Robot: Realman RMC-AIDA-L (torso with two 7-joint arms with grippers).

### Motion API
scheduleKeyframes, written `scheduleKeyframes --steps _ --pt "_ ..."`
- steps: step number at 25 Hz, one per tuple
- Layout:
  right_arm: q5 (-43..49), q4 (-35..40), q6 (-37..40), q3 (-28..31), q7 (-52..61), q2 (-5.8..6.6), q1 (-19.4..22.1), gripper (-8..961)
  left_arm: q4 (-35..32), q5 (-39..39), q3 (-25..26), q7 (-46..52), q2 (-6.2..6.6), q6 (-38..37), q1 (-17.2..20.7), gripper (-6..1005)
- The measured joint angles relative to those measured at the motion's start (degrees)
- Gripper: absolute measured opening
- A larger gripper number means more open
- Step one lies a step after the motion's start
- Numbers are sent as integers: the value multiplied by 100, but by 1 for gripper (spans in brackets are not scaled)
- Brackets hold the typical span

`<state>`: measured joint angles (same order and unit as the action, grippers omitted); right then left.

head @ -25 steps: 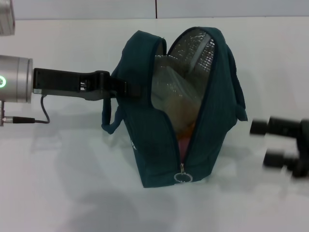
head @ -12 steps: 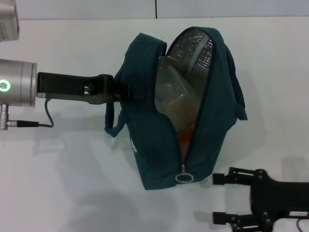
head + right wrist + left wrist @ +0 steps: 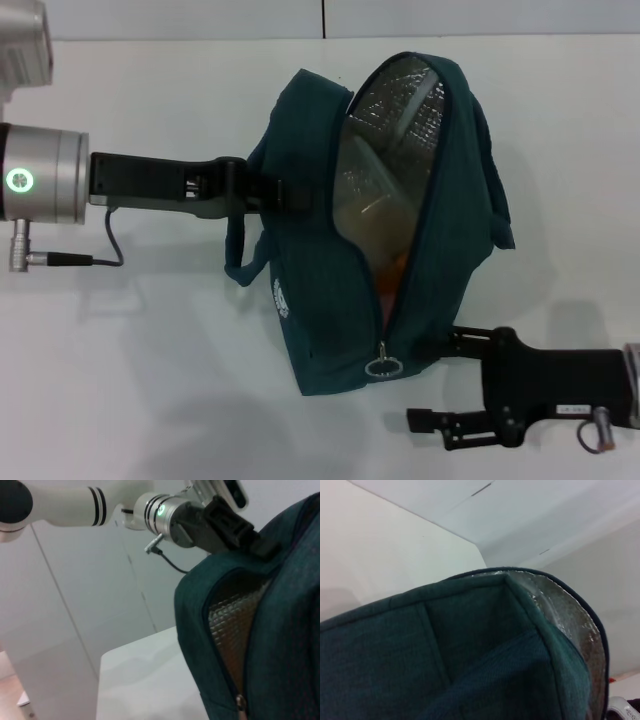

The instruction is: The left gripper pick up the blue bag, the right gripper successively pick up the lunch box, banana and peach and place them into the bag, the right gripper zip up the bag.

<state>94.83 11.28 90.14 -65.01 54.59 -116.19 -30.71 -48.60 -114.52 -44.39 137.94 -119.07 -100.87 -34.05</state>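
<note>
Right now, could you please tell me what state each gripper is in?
Left gripper: shut on the blue bag.
Right gripper: open, holding nothing, beside the bag's ring zipper pull.

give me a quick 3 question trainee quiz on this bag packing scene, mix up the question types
1. True or false: the blue bag is fully zipped shut.
2. Multiple choice: where is the left hand? A) clamped on the bag's upper side edge B) resting on the table C) pulling the zipper ring
3. Short answer: which hand is nearest the zipper ring, and are its fingers open or shut?

Key:
1. False. The zip gapes wide, showing the foil lining and the clear lunch box inside.
2. A.
3. The right hand, just beside the ring at the bag's lower end; its fingers are open and not on the ring.
</note>
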Motion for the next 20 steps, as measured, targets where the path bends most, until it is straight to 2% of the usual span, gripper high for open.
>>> scheduleKeyframes --steps 13,17,20 --pt "-21 -156 -24 -181 -7 1 -396 803 0 2 0 -11 -5 1 -20 43" --pt "-285 -162 11 -547 -9 1 -466 802 0 4 0 -15 -13 4 -22 43" --pt "-667 -102 11 -1039 -10 1 -464 802 0 7 0 -26 -15 6 -9 43"
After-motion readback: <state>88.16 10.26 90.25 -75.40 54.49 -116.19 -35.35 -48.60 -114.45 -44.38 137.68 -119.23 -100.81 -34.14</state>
